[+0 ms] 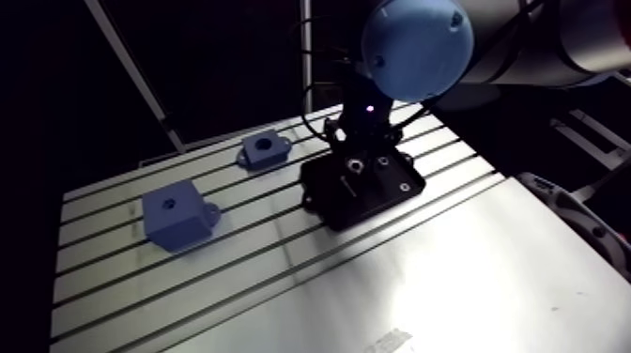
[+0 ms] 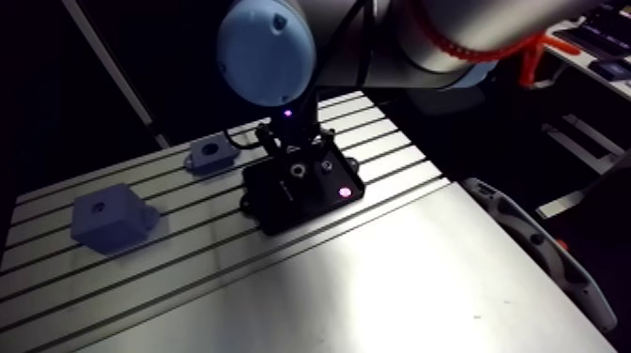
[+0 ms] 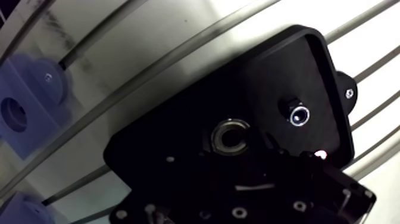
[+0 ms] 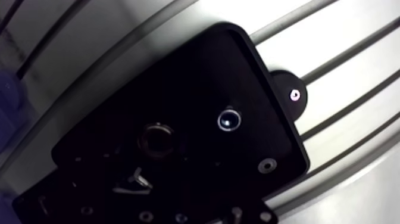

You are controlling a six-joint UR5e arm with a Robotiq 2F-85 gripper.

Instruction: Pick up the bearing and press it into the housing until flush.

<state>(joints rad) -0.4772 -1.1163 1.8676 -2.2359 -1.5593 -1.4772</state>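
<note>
1 black housing [image 1: 349, 203] on slotted table [image 1: 423, 272]

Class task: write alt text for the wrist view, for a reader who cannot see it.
A metal bearing sits in a round hole of the black housing, which lies on the slotted table. Blue blocks lie beside.

We see a table [image 1: 488, 272] of bare metal with a smooth, brushed sheen, and on it a housing [image 3: 250, 89] that looks like matt black plastic. The bearing [image 3: 231, 136] is a glossy metal ring. The larger blue block [image 1: 176, 218] and the smaller blue block [image 1: 262, 149] look like smooth, matt plastic.
</note>
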